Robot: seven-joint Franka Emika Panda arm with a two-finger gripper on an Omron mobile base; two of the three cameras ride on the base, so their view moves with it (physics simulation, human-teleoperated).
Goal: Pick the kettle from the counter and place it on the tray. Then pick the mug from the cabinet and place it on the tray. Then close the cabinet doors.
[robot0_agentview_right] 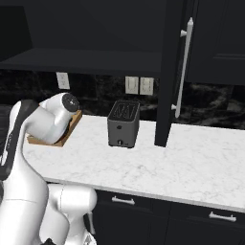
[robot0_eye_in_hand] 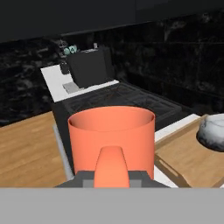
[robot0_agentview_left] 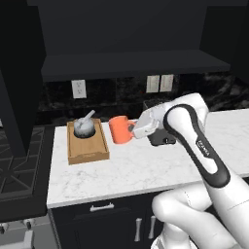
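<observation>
My gripper [robot0_agentview_left: 132, 129] is shut on the handle of the orange-red mug [robot0_agentview_left: 120, 130] and holds it upright just above the counter [robot0_agentview_left: 146, 168], a little to the right of the wooden tray [robot0_agentview_left: 88, 150]. The grey kettle [robot0_agentview_left: 83, 127] sits at the far end of the tray. In the hand view the mug [robot0_eye_in_hand: 111, 135] is close in front, its handle between my gripper [robot0_eye_in_hand: 112, 180], with the tray [robot0_eye_in_hand: 186, 159] and the kettle [robot0_eye_in_hand: 213, 131] off to the right. The cabinet [robot0_agentview_left: 131, 63] above stands open, its shelf bare. One cabinet door [robot0_agentview_right: 167, 72] swings out over the counter.
A boxy dark toaster [robot0_agentview_right: 123, 123] stands on the counter behind my arm. A black stove [robot0_agentview_left: 19, 165] adjoins the counter's left end. Wall sockets [robot0_agentview_left: 79, 89] sit on the dark backsplash. Drawers with short handles [robot0_agentview_left: 102, 207] run below.
</observation>
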